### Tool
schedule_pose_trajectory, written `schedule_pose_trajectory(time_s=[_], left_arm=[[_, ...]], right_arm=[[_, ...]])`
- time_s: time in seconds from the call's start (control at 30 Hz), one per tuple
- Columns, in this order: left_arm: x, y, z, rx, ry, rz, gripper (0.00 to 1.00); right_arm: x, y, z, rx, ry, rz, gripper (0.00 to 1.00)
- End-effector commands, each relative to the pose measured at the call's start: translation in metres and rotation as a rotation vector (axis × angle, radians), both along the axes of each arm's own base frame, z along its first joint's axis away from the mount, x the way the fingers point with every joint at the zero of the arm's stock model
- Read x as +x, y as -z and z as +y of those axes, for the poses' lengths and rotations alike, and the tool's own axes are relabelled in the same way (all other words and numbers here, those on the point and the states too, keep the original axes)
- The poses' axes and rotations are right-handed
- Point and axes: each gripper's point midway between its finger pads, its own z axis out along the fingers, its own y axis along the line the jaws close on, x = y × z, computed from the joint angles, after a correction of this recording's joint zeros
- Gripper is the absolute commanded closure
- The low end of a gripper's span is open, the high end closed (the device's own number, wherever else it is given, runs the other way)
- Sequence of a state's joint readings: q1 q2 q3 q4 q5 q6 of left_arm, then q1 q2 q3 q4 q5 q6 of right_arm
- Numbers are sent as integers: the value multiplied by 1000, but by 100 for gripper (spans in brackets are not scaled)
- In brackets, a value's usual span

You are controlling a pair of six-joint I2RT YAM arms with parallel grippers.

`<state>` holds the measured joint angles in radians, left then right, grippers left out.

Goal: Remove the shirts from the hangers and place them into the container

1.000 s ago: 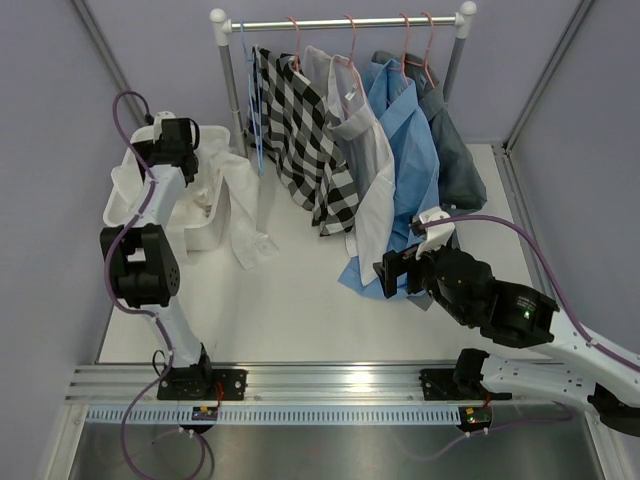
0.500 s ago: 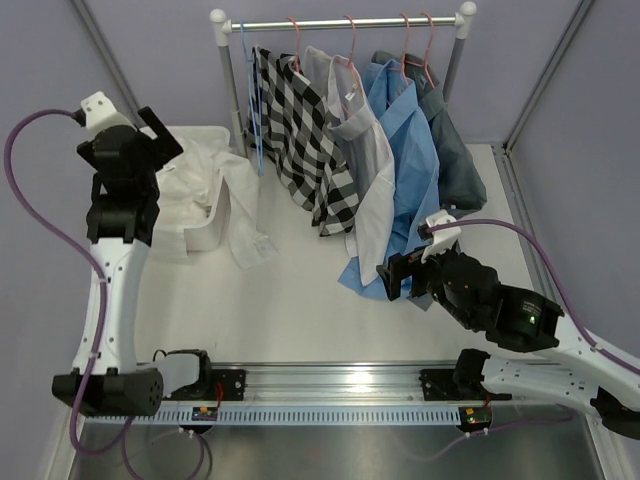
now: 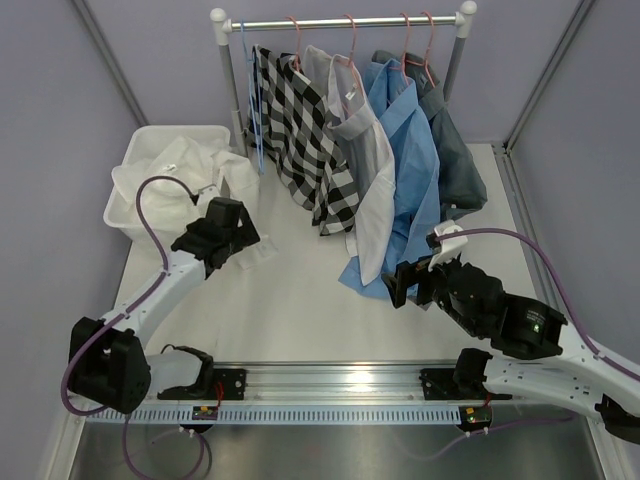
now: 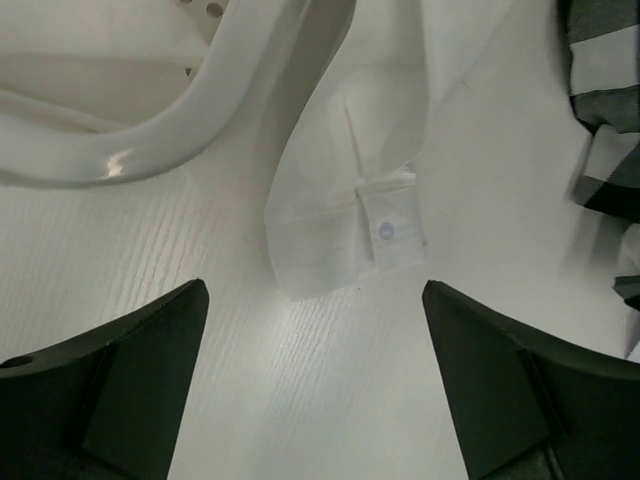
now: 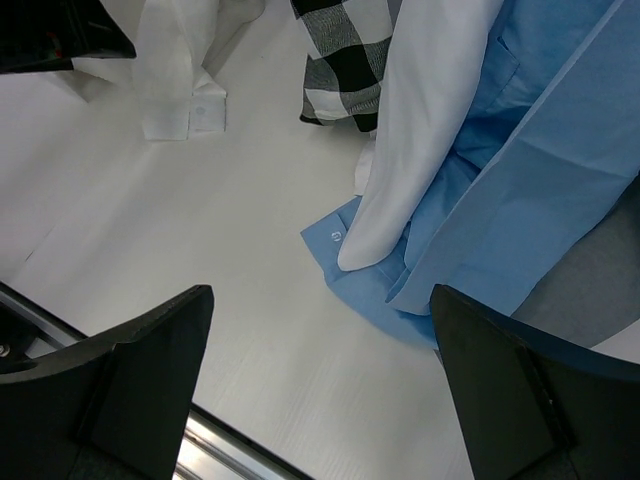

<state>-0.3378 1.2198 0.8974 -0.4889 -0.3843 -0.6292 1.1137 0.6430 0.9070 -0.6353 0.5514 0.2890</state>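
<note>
A plain white shirt (image 3: 190,165) lies in the white container (image 3: 128,170). One of its sleeves hangs over the rim onto the table, ending in a cuff (image 4: 345,225). My left gripper (image 3: 238,243) is low over the table just short of that cuff, open and holding nothing (image 4: 315,300). On the rail hang the black-and-white check shirt (image 3: 300,130), the pale grey-white one (image 3: 365,150), the light blue one (image 3: 410,160) and the dark grey one (image 3: 455,150), on pink hangers (image 3: 350,45). My right gripper (image 3: 405,282) is open and holding nothing (image 5: 322,300), near the light blue shirt's cuff (image 5: 345,240).
A light blue hanger (image 3: 250,110) hangs bare at the left end of the white-posted rail (image 3: 340,21). The container's rim (image 4: 150,140) curves close on the left of my left gripper. The metal base rail (image 3: 330,385) runs along the near edge.
My left arm has swung from above the container down to the table in front of it, its jaws now wide. The white shirt stays in the container. The right arm has barely shifted.
</note>
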Motion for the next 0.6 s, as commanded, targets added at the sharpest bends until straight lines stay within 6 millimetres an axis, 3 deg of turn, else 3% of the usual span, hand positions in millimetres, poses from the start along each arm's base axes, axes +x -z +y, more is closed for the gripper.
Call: schedule_pose_trajectory(time_s=[0.0,0.03,0.17,0.37,0.57], left_arm=[[15,7,3,-43,-112,-83,8],[14,23,4,-31,-121,-62,9],[14,53,4,-32,-146,-31,14],[12,79,7,-19,-180,-7,23],[12,92,8,-16,-191,-14,32]], right_arm=[[-5,1,1,35,-11,14,1],[-5,2,0,32,-9,15,1],[-4,5,1,29,-6,21,0],[-4,8,4,24,-9,25,1],[-3,13,4,19,-6,29,1]])
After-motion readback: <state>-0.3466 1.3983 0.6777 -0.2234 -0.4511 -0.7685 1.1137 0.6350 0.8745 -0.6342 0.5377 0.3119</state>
